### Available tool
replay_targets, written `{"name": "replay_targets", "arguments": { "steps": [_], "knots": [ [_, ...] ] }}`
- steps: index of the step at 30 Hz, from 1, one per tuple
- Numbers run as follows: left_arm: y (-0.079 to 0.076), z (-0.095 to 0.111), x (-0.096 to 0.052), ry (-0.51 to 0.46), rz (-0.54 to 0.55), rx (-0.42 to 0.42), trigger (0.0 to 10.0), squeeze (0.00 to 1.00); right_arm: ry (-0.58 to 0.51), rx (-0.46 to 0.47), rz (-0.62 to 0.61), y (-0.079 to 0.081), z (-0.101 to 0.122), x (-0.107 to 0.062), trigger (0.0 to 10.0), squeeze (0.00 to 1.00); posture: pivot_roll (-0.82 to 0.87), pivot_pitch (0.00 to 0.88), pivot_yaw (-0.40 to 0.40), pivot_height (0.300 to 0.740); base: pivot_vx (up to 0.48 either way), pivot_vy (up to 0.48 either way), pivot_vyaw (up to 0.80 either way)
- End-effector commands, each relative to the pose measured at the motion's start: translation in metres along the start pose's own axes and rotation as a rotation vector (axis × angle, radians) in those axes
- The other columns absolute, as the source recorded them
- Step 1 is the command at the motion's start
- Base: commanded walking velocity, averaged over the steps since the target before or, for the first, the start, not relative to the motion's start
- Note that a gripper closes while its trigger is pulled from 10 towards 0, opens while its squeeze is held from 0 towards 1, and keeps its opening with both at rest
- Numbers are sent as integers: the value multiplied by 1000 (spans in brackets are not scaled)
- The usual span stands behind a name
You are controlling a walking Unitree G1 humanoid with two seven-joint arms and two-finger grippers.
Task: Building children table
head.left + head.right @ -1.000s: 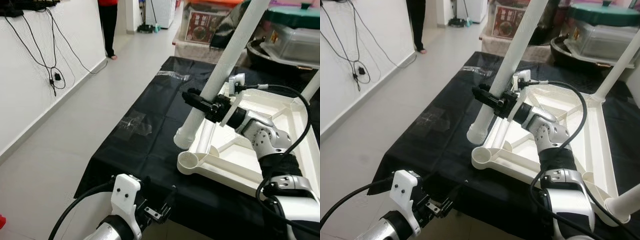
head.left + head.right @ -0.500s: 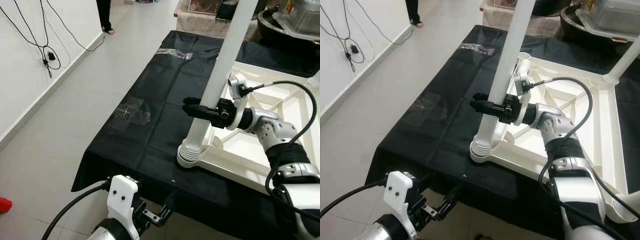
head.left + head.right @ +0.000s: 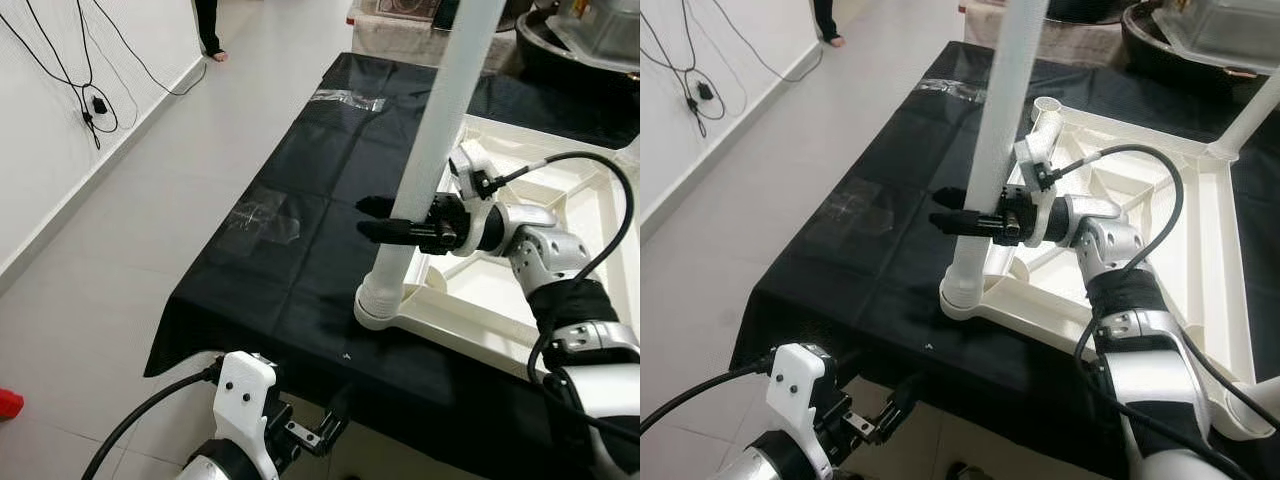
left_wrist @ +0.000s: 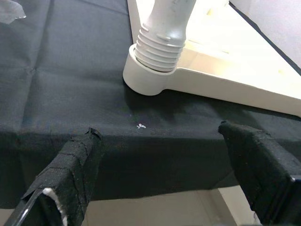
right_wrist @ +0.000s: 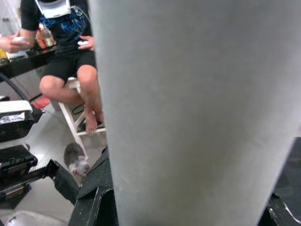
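Left eye view: white table leg (image 3: pixel 440 130) stands nearly upright, long axis vertical, bottom end seated in corner socket (image 3: pixel 378 310) of upturned white table frame (image 3: pixel 520 330), which lies on black cloth (image 3: pixel 290 230) over a low surface. Right gripper (image 3: pixel 385 222) reaches in from the frame side w/ forearm about level, its two black fingers running horizontally past the leg, one either side, partway up from the socket. Leg sits between the jaws, so they look clenched on it. Left gripper (image 3: pixel 335 415) hangs low, below the cloth's near edge, well apart from the leg; right arm is clearly the nearer one.

Right eye view: same scene. Leg's ribbed foot meets the socket directly below the right gripper's jaws. Another leg (image 3: pixel 1245 115) already stands at the frame's far corner. Judgement: leg looks not yet pushed home; next move prob. needs a straight downward press along the leg's axis, w/o tilting it.

Left wrist view: left gripper's fingers (image 4: pixel 70 174) spread wide, released, holding nothing. Ahead of and above them, the ribbed leg end sits in the round socket; cloth edge lies between jaws and socket.

Right wrist view: leg's pale surface is very close, right between the jaws, black fingers (image 5: pixel 96 188) flanking it. Behind, a seated person (image 5: pixel 70 52) on a stool, blurry.
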State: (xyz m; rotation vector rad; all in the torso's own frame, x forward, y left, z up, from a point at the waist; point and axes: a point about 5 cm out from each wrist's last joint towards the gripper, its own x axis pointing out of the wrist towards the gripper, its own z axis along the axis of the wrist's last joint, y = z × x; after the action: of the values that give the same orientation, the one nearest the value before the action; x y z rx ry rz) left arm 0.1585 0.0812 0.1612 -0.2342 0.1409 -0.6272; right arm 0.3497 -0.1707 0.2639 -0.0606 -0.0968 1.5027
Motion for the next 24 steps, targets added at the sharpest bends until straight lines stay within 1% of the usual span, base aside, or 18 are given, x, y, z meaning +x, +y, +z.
{"name": "replay_targets", "arguments": {
  "steps": [1, 3, 9, 24],
  "knots": [
    [-2, -3, -2, 22, -4, 2, 10000, 0, 31, -17, 59, 6, 0, 4, 10000, 0, 142, 230, -58, 740, 0, 0, 0],
    [-2, -3, -1, 24, -6, 4, 10000, 0, 36, -38, 91, 9, 0, 8, 10000, 0, 142, 228, -59, 740, 0, 0, 0],
    [-3, -3, -1, 28, -7, 3, 10000, 0, 14, -65, 105, 9, 6, 13, 10000, 0, 142, 226, -61, 740, 0, 0, 0],
    [-4, -3, 0, 29, -11, 2, 10000, 0, 15, -77, 95, 10, 6, 10, 10000, 0, 136, 230, -67, 740, 0, 0, 0]
  ]
}}
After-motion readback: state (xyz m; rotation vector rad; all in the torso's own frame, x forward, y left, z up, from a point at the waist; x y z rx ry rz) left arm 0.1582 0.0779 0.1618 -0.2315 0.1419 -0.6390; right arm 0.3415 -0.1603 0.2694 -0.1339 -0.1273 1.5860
